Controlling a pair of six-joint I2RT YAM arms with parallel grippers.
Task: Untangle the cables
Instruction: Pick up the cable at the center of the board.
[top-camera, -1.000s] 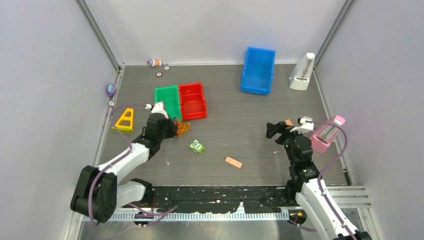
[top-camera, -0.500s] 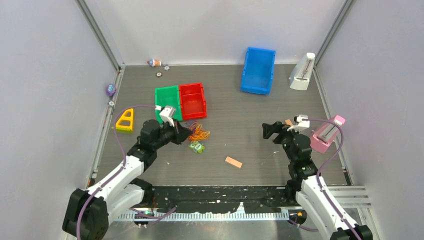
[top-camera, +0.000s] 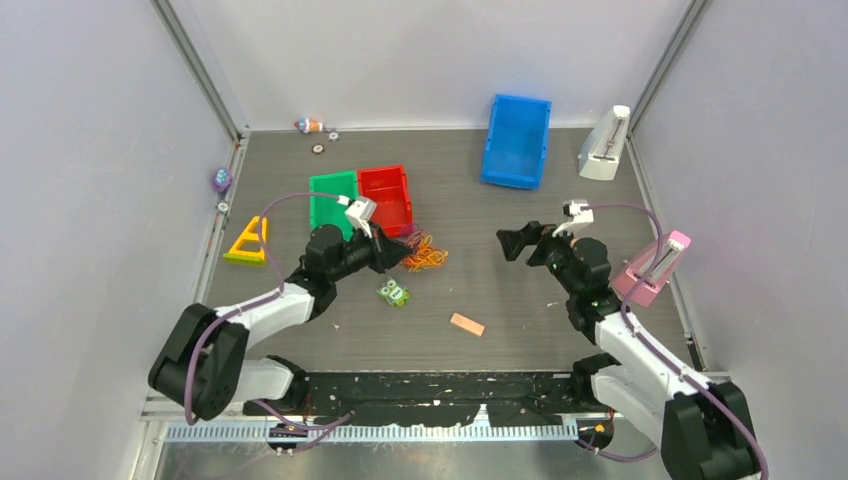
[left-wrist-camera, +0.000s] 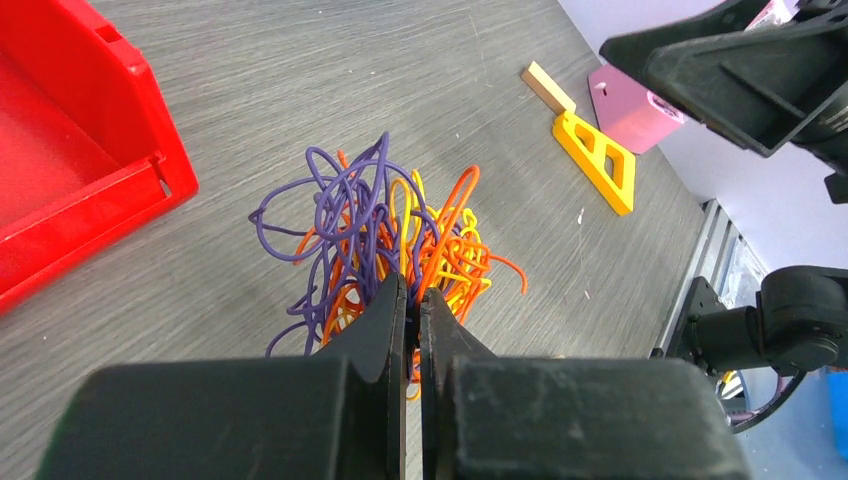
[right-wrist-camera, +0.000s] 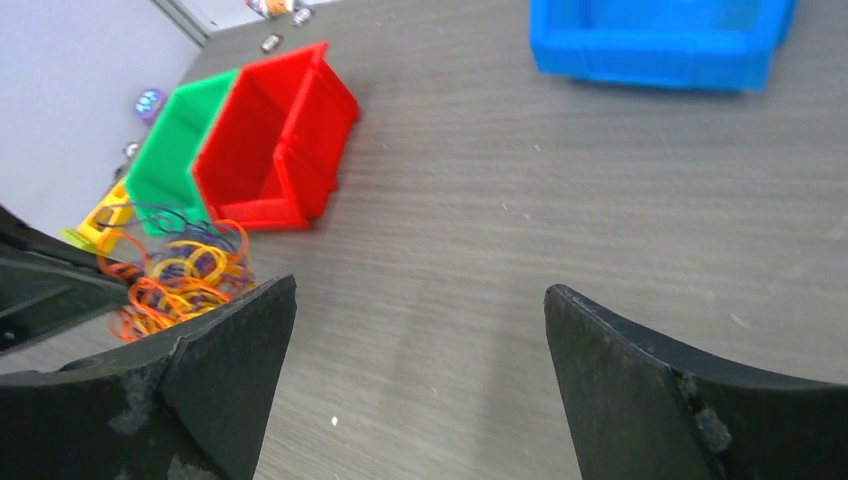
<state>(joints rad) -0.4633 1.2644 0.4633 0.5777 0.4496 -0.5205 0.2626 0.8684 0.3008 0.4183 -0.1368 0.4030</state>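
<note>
We are looking down on a dark grey wood-grain table top (top-camera: 480, 290). A blue plastic open bin (top-camera: 517, 140) is sitting at the far right. A red plastic bin (top-camera: 385, 200) is standing against a green plastic bin (top-camera: 330, 195) on its left. Our left gripper (left-wrist-camera: 412, 300) is reaching rightward just near of the red bin, its jaws clamped together and pinching strands of the cables (left-wrist-camera: 385, 230), a loose tangle of thin purple, orange and yellow strands bunching at its tips by the red bin's near right corner. Our right gripper (right-wrist-camera: 418, 290) is hovering well apart to the right, jaws spread wide, gripping nothing, facing the tangle. A small orange rectangular block (top-camera: 467, 324) is lying nearer, between both arms
</note>
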